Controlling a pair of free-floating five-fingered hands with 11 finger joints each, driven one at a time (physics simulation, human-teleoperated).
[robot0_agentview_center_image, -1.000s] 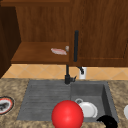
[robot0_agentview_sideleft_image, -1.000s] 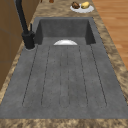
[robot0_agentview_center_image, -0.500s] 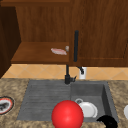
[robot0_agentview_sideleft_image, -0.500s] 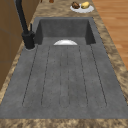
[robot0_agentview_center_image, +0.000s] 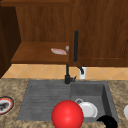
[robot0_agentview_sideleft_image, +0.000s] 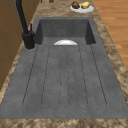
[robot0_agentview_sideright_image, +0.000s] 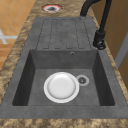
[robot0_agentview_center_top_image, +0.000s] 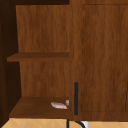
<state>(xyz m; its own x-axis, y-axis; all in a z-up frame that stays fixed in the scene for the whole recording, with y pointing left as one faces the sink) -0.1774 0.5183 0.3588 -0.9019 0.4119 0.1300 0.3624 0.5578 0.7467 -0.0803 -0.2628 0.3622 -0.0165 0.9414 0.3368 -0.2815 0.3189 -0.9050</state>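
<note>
Low at the front edge of the sink (robot0_agentview_center_image: 108, 93), the right hand (robot0_agentview_center_image: 108, 122) shows as a dark shape at the near right corner of the basin; whether it is open or closed I cannot tell. The thing nearest it is a white plate (robot0_agentview_center_image: 88, 109), lying flat on the basin floor, just beside the drain (robot0_agentview_sideright_image: 82, 80) and apart from the walls. Being round, the plate has no long axis to speak of; its face points straight up and its rim sits level. A red ball (robot0_agentview_center_image: 67, 115) appears just left of it in the front view. My worry is the basin's steep near wall: a hand coming in over it could clip the rim, or press one edge of the plate, tip it and send it skidding.
</note>
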